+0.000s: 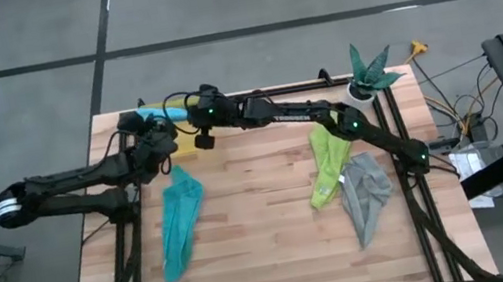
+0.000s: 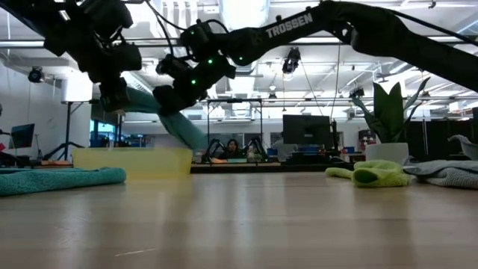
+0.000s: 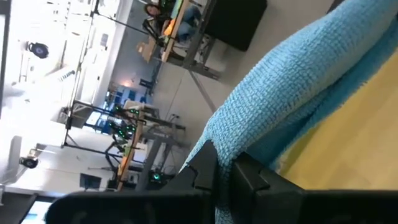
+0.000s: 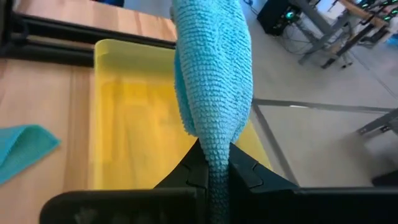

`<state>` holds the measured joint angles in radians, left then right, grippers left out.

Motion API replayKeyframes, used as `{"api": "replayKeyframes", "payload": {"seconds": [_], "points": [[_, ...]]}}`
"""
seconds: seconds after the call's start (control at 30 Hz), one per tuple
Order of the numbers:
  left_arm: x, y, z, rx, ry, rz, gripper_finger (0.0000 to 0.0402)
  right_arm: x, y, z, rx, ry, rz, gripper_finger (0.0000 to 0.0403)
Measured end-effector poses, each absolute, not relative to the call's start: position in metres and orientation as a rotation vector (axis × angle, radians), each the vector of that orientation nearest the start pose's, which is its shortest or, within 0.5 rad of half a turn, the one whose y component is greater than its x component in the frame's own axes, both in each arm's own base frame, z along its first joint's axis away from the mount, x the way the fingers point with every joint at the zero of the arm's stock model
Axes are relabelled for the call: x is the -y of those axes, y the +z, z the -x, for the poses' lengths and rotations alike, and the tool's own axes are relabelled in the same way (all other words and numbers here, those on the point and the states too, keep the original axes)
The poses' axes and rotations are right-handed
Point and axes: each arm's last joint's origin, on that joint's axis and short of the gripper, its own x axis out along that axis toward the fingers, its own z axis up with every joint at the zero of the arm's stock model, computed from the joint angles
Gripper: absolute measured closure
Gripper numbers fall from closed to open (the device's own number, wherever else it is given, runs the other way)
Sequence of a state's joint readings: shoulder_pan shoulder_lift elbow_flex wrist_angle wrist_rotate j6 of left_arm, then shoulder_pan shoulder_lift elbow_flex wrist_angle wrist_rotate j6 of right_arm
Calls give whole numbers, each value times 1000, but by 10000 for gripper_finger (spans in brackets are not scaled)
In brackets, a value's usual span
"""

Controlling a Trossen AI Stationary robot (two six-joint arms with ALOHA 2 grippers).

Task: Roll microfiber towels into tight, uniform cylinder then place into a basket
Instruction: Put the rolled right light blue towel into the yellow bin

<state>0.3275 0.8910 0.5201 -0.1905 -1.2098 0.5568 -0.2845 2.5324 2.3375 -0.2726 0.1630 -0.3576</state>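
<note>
Holding the light blue towel [image 4: 211,81] pinched at both ends, left gripper [image 3: 224,171] and right gripper [image 4: 212,163] should lower level into the basket [image 4: 124,124], releasing together.

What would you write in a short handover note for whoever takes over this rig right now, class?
Left hand: shut on the light blue towel.
Right hand: shut on the same towel; both hold it above the yellow basket at the table's far side.
Teal towel: loose, unrolled, on the table near the left arm.
Lime green towel and grey towel: crumpled together on the right side.
Done: nothing visible in the basket yet.
Left: lower the blue towel in, then roll and place the other three.
</note>
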Motion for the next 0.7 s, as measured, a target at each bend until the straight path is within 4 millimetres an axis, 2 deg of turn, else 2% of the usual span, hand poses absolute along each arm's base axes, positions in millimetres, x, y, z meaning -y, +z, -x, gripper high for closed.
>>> {"api": "replayKeyframes", "payload": {"seconds": [0.2,0.3,0.53,0.7], "points": [[-79,221,-147,-1044,1296,-729,400,164,206,-558,-522,-341,323,390],[-78,220,-144,-1090,1321,-758,400,164,204,-561,-485,-346,343,390],[-77,231,-138,-1061,1387,-756,400,156,211,-566,-396,-347,349,390],[-74,237,-133,-1012,1386,-729,400,154,208,-567,-393,-332,312,390]]}}
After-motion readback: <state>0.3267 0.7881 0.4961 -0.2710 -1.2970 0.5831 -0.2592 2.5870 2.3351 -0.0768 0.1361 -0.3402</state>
